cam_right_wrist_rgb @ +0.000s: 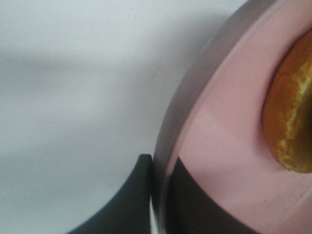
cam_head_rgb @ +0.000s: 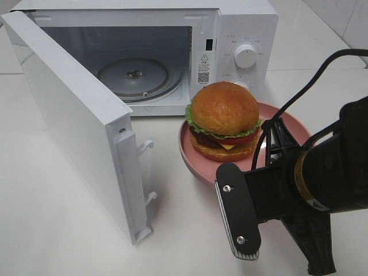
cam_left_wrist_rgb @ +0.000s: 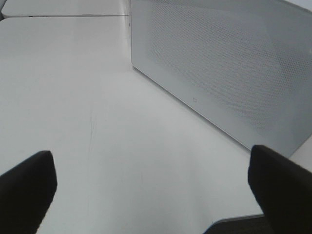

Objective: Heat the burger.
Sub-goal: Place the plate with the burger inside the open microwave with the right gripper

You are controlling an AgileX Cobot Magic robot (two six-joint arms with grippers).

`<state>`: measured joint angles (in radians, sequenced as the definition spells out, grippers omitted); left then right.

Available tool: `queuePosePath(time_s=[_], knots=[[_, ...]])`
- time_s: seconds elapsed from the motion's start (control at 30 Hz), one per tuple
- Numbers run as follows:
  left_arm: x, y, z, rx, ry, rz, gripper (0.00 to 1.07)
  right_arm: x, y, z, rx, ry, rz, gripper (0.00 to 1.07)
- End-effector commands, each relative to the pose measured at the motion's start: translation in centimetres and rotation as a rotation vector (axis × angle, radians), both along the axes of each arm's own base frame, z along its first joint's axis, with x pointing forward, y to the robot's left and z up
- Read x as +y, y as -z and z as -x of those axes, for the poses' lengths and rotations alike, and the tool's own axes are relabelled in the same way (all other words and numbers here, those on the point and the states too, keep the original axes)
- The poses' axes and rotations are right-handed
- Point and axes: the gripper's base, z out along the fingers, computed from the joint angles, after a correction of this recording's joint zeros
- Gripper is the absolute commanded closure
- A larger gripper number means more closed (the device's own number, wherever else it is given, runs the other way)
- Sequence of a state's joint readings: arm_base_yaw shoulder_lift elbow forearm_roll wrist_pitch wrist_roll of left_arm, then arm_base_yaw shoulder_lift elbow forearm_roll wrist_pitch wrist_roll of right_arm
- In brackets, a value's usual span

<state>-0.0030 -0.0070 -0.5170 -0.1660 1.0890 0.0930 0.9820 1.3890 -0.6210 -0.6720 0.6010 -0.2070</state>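
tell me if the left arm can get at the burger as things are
Probably not: the open microwave door seems to stand between the left gripper and the burger, and the right gripper is shut on the plate rim.

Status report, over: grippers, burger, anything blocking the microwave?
Left gripper open. Right gripper shut on pink plate rim. Burger on plate, in front of microwave. Door open, nothing seen blocking.

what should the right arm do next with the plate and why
Probably lift the plate slightly and ease it toward the microwave. The right pincer is shut on the plate's rim, the burger sits on it, and the door stands wide open with the glass turntable in view.
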Motion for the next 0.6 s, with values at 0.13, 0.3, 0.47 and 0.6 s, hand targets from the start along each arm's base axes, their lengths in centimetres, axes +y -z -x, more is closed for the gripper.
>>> queuePosePath(time_s=[0.13,0.3,0.47,0.6], knots=[[0.0,-0.1,0.1,-0.028,0.006,0.008,0.07,0.2,-0.5,-1.4,-0.062,-0.178,-0.020,1.07],[0.0,-0.1,0.1,-0.028,0.006,0.008,0.07,-0.4,-0.5,-2.3,-0.054,-0.265,-0.004,1.07],[0.0,-0.1,0.1,-0.028,0.006,0.008,0.07,-1.1,-0.4,-3.2,-0.039,-0.328,-0.018,1.07],[0.0,-0.1,0.1,-0.028,0.006,0.008,0.07,-2.0,-0.4,-4.0,-0.030,-0.412,-0.001,1.07]])
